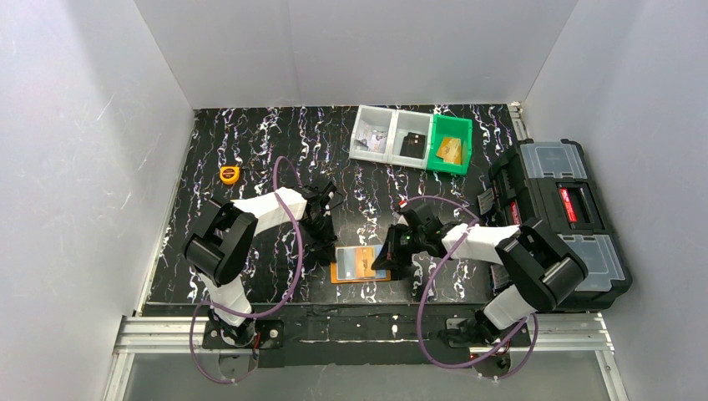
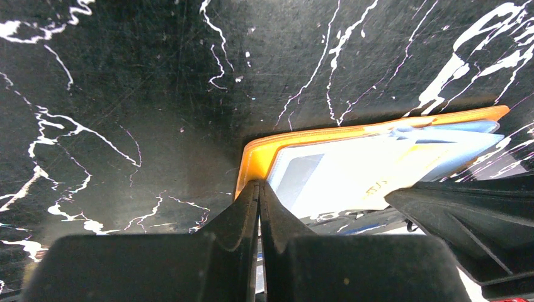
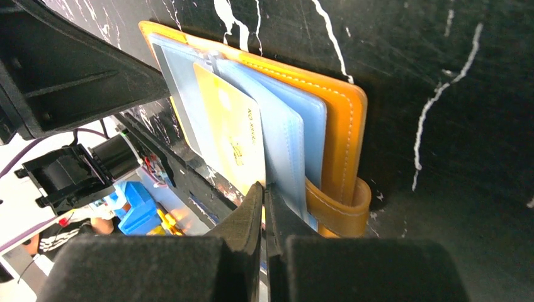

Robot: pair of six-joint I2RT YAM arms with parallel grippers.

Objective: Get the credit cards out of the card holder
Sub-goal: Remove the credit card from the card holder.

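Note:
The orange card holder point(image 1: 338, 272) lies open and flat on the black table near the front, between both arms. In its clear blue pockets sits a pale yellowish credit card point(image 3: 230, 126), partly slid out toward the right gripper. My left gripper point(image 2: 258, 184) is shut, its tips resting on the holder's orange left edge point(image 2: 252, 157). My right gripper point(image 3: 264, 186) is shut on the near edge of that credit card, beside the holder's closure tab point(image 3: 343, 211). From above, the left gripper point(image 1: 326, 248) and right gripper point(image 1: 391, 252) flank the holder. Other credit cards lie in the green bin at the back.
Three small bins stand at the back, two pale point(image 1: 392, 134) and one green point(image 1: 451, 144), with items inside. A yellow-orange tape measure point(image 1: 230, 174) lies at the back left. A black toolbox point(image 1: 559, 217) fills the right side.

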